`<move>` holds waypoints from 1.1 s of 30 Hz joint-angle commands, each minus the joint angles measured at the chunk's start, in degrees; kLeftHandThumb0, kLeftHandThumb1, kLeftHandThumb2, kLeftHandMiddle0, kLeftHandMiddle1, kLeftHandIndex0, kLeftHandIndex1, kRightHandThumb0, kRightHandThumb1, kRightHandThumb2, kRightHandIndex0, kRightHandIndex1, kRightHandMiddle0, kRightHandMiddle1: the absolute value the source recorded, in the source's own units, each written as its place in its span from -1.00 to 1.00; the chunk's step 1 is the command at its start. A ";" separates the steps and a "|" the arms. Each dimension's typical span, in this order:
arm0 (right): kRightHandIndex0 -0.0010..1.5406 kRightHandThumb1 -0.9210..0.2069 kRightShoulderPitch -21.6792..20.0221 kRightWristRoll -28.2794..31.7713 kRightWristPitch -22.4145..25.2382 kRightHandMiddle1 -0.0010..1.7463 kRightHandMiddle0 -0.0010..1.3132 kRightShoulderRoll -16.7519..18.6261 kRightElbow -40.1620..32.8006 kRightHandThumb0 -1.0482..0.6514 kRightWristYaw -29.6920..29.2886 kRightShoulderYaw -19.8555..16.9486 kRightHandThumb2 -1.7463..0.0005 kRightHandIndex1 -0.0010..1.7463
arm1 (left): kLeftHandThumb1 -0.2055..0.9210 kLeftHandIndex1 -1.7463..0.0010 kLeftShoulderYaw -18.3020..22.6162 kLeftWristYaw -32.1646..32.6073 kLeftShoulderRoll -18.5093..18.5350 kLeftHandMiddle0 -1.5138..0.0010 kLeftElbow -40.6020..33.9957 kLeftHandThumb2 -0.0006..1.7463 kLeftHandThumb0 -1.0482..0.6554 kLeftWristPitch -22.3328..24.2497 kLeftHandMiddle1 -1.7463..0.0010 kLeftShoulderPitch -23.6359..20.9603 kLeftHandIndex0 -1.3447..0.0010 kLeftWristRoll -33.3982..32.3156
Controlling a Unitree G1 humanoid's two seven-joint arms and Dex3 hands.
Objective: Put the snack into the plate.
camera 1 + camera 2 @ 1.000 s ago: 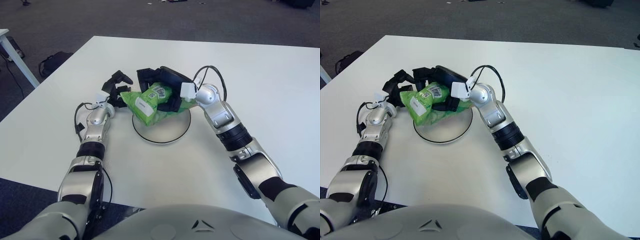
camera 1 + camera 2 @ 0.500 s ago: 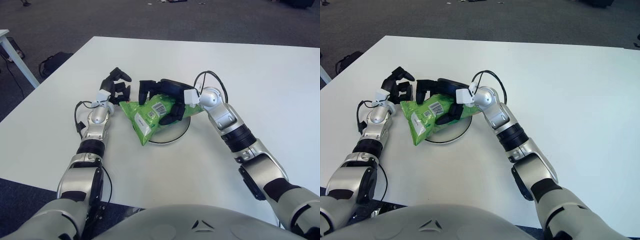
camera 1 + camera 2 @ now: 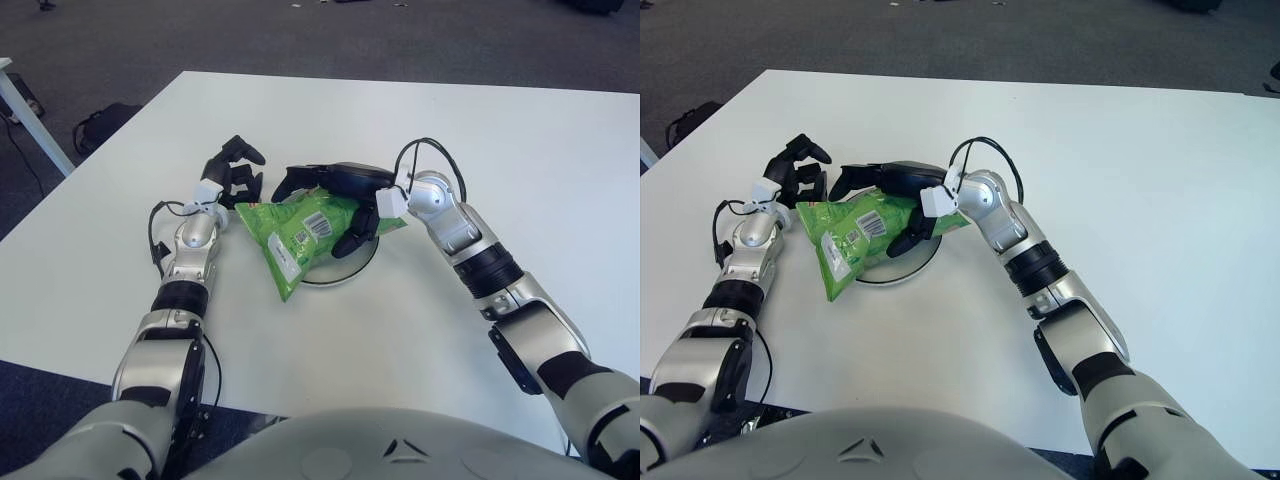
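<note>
The green snack bag [image 3: 298, 234] lies flat across the round white plate [image 3: 343, 266], its lower end hanging over the plate's front-left rim onto the table. My right hand [image 3: 325, 203] hovers over the bag's upper right. Its fingers are spread past the bag's far edge and its thumb is against the right side, with no grip on the bag. My left hand [image 3: 233, 170] shows just left of the bag's top corner, fingers loosely bent and holding nothing.
The white table [image 3: 520, 150] stretches wide to the right and far side. Its left edge runs diagonally near my left arm. Beyond that edge, on the grey floor, are a dark bag [image 3: 103, 124] and a white table leg [image 3: 30, 112].
My right hand lowered the bag onto the plate, then spread its fingers and drew slightly right. The bag settled flatter. My left hand stayed about where it was beside the bag.
</note>
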 commanded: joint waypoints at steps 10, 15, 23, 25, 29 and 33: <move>-1.00 -0.37 -4.48 1.98 -1.75 -0.87 -1.00 -2.30 1.67 -0.80 3.21 -1.80 0.43 -1.00 | 0.16 -1.00 -0.04 -3.79 -3.58 -0.50 0.51 0.32 -0.29 1.22 -1.00 6.48 0.24 -3.72; -1.00 -0.38 -5.69 3.17 -1.00 -0.98 -1.00 -3.33 1.16 -0.82 5.92 -2.02 0.45 -1.00 | 0.15 -1.00 -0.02 -3.14 -3.67 -0.50 0.44 0.32 -0.29 0.05 -1.00 6.49 0.24 -3.13; -1.00 -0.31 -7.10 8.04 4.52 -1.00 -1.00 -4.70 -0.71 -0.75 11.42 -3.85 0.46 -1.00 | 0.17 -1.00 -0.58 -1.74 -3.23 -0.49 -0.44 0.31 -0.28 -0.83 -1.00 6.90 0.25 -1.05; -1.00 -0.29 -7.14 9.72 5.92 -1.00 -1.00 -5.22 -1.05 -0.74 11.91 -5.38 0.44 -1.00 | 0.18 -1.00 -0.71 -1.09 -3.13 -0.49 -0.81 0.30 -0.28 -0.74 -1.00 7.04 0.26 -0.34; -1.00 -0.25 -6.91 12.28 7.63 -1.00 -1.00 -6.74 -1.22 -0.76 12.64 -8.19 0.38 -1.00 | 0.19 -1.00 -0.79 -0.49 -3.24 -0.47 -1.40 0.29 -0.28 -0.32 -1.00 7.25 0.26 0.32; -1.00 -0.25 -8.39 13.57 9.10 -0.99 -0.99 -9.09 0.01 -0.77 14.07 -10.47 0.36 -1.00 | 0.19 -1.00 -0.70 -0.52 -3.43 -0.43 -1.99 0.30 -0.28 0.35 -1.00 7.42 0.26 -0.01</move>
